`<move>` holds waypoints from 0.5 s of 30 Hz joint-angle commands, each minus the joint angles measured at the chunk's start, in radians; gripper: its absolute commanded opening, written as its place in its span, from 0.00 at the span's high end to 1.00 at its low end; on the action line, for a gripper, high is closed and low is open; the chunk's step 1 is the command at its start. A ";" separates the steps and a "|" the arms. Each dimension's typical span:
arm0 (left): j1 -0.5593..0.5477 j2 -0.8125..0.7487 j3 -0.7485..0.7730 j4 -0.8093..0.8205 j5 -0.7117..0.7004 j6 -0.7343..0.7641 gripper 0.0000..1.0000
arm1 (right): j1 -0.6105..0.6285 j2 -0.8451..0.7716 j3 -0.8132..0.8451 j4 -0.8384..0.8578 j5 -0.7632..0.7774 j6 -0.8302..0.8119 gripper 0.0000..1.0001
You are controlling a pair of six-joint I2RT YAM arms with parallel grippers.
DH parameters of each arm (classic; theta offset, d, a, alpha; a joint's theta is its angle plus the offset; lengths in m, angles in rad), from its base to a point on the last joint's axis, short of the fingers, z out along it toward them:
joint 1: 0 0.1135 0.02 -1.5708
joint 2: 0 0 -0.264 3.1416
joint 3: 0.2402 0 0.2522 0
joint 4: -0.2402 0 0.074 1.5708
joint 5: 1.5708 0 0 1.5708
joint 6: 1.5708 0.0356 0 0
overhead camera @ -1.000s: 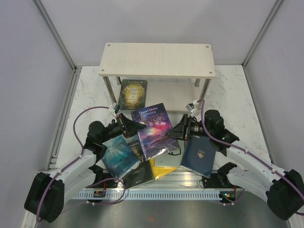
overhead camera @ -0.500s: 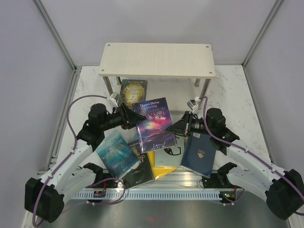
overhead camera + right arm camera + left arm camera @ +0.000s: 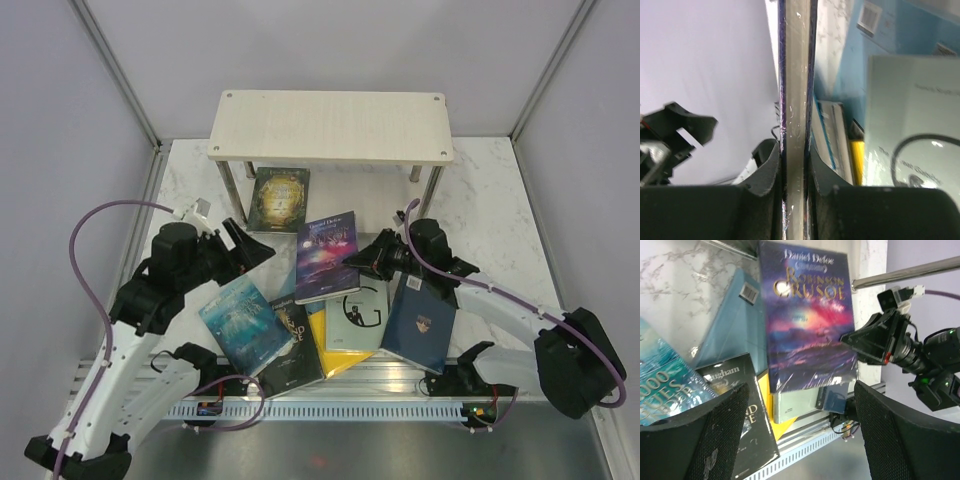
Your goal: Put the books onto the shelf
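Crusoe paperback (image 3: 327, 257) clamped in right jaws; left jaws spread.

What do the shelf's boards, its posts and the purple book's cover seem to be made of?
Boards: pale wood or laminate, matte, faint grain. Posts: likely metal, slim and shiny. Purple book cover: glossy paper, perhaps plastic-wrapped; it shows glare and wrinkles.

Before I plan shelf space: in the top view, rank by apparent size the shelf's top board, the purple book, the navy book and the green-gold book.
1. Top board
2. Purple book and navy book: look alike; purple is lifted and tilted, navy partly under the arm, so unranked.
3. Green-gold book
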 commanded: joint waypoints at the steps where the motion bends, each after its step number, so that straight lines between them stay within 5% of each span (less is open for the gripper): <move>1: 0.001 -0.057 0.043 -0.125 -0.065 0.063 0.13 | 0.001 0.037 0.107 0.333 -0.014 0.098 1.00; 15: 0.001 -0.190 -0.004 -0.222 -0.053 0.029 0.14 | 0.007 0.322 0.230 0.564 0.065 0.172 1.00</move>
